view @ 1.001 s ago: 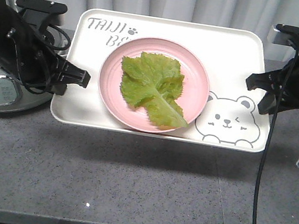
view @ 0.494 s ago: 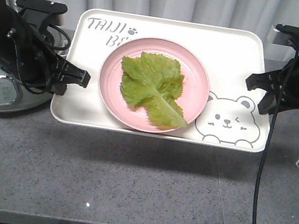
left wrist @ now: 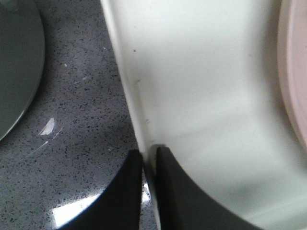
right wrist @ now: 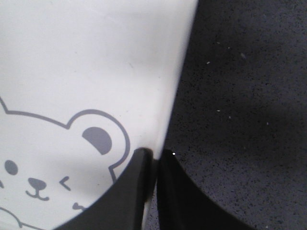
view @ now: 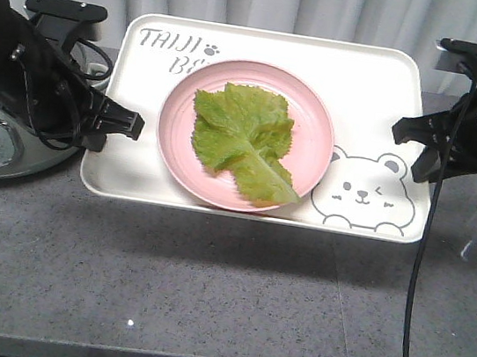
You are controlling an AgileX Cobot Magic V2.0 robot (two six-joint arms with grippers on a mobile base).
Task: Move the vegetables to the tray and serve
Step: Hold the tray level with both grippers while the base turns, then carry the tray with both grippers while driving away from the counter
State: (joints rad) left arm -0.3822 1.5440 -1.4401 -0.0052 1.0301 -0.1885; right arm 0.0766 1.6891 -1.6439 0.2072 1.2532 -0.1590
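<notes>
Seemingly I'm nearly done: the lettuce leaf [view: 242,143] lies on the pink plate [view: 317,123] on the tray [view: 369,73], left gripper [left wrist: 148,155] and right gripper [right wrist: 156,158] each clamped tight onto a side rim, only serving left.

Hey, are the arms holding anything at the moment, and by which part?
Yes, the tray. The left tool pinches its left rim, and the right tool pinches its right rim beside the bear drawing.

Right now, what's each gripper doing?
Left gripper: jaws shut on the left rim of the cream-white rectangular tray.
Right gripper: jaws shut on the same tray's right rim.
</notes>
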